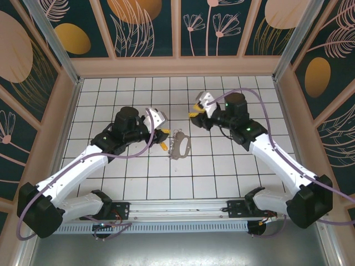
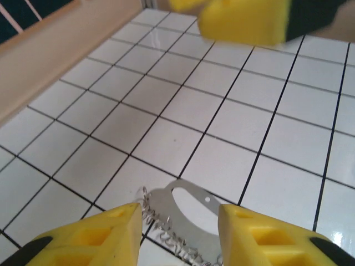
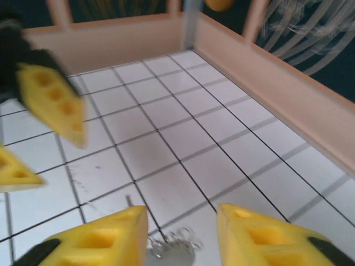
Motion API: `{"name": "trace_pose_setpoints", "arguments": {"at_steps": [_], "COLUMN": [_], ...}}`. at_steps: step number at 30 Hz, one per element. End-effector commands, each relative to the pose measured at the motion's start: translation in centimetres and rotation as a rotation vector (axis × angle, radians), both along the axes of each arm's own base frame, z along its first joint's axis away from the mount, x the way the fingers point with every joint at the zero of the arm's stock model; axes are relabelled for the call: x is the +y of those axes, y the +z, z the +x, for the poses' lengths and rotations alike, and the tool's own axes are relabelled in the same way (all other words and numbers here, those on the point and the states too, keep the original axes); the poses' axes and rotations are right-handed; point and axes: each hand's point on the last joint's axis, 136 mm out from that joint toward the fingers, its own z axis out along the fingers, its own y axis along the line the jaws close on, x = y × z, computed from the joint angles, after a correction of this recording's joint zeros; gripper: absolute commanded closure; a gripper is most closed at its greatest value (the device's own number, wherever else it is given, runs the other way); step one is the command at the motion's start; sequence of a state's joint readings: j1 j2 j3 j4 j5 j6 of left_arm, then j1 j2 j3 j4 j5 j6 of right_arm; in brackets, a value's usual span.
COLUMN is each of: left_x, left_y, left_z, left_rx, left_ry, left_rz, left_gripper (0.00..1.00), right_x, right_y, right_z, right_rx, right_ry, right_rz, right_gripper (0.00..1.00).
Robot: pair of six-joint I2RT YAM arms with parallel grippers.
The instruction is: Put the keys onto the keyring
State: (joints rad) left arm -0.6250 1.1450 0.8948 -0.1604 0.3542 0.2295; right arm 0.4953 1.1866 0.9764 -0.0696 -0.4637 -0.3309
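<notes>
1. My left gripper stands partly open, its yellow fingers apart with nothing clamped. From my left wrist, the keyring lies flat on the white tiled floor in the gap between them. No fingertip touches it.
2. My right gripper is also partly open and holds nothing. It hangs above the tiles.
3. From above, the keyring sits near the floor's middle, just beside my left gripper at its 3 o'clock. It lies at about 7 o'clock from my right gripper, apart from it.
4. Its long axis runs roughly 12 to 6 o'clock. The curved side bulges toward 3 o'clock, and a row of silvery bits lines the 9 o'clock side.
5. The keys I cannot tell apart from those bits.
</notes>
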Motion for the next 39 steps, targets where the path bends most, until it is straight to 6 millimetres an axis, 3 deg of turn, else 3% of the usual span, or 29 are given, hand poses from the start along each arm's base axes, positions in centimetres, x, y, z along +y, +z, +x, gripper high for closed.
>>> {"name": "trace_pose_setpoints", "arguments": {"at_steps": [1,7,13,17,23,32,39], "left_x": [-0.7,-0.7,-2.2,-2.9,-4.9,-5.7,-5.8], "left_y": [-0.8,-3.2,-5.3,-8.1,-12.7,-16.2,-17.8], "left_z": [0.7,2.3,5.9,8.8,11.1,10.7,10.3], "left_rx": [0.057,0.169,0.290,0.331,0.441,0.548,0.564], "left_ry": [0.035,0.154,0.213,0.237,0.212,0.144,0.144], "left_rz": [-0.034,-0.078,0.077,0.226,0.346,0.444,0.507], "left_gripper": [0.57,0.54,0.48,0.46,0.46,0.51,0.55], "right_x": [-1.8,-2.1,-2.2,-4.2,-7.9,-9.4,-10.1], "right_y": [-1.0,-6.1,-7.6,-8.7,-9.8,-11.4,-12.1], "right_z": [1.8,4.5,5.4,5.1,4.6,4.6,4.5], "right_rx": [0.138,0.296,0.348,0.387,0.384,0.409,0.417], "right_ry": [-0.101,-0.156,-0.191,-0.253,-0.362,-0.392,-0.401], "right_rz": [0.096,0.017,0.055,0.128,0.215,0.225,0.246], "right_gripper": [0.54,0.50,0.47,0.37,0.21,0.13,0.06]}}
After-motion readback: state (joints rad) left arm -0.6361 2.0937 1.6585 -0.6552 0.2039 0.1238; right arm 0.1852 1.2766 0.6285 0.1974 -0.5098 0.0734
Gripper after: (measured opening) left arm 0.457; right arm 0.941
